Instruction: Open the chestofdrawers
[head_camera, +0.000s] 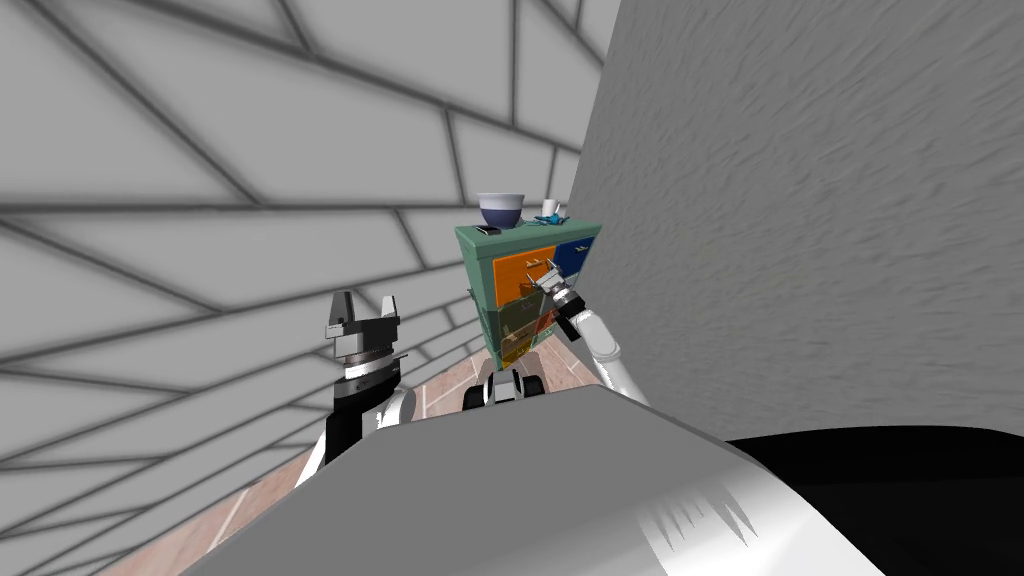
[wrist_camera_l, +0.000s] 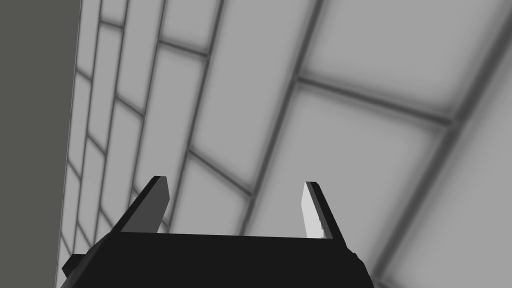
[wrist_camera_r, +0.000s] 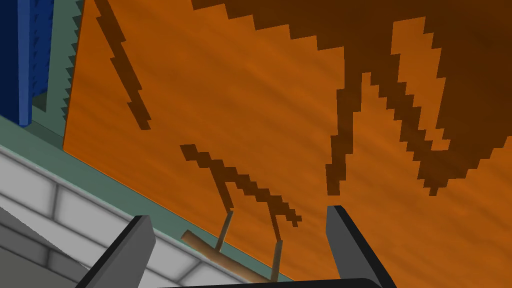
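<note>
Chest of drawers (head_camera: 478, 266): a teal-green frame with coloured drawer fronts. It stands on the reddish tiled floor (head_camera: 448, 386), its side close against the rough grey wall (head_camera: 800, 200), and a wall of large pale tiles (head_camera: 250, 150) is on its other side.
Top drawers: an orange drawer front (wrist_camera_r: 280, 100) next to a blue drawer front (wrist_camera_r: 20, 60), with a strip of the teal frame between them. The fronts lower down are in shadow.
Handle (wrist_camera_r: 224, 258): a thin brown bar on two slim posts, standing out from the orange front near its edge.
Right gripper (wrist_camera_r: 239, 215): reached out to the orange front. Its fingers are spread apart, one on each side of the handle, and neither presses on the bar. The bar lies low between them, near the gripper's body. Their shadows fall in jagged streaks across the orange.
Left gripper (wrist_camera_l: 234, 181): raised in front of the tiled wall, well apart from the chest. Its fingers are spread with nothing between them.
Chest top: a white and blue bowl (head_camera: 502, 209) near the back edge. A small white cup (head_camera: 549, 208) is toward the corner by the grey wall. A small dark flat thing (head_camera: 487, 230) lies at the front corner beside the bowl.
</note>
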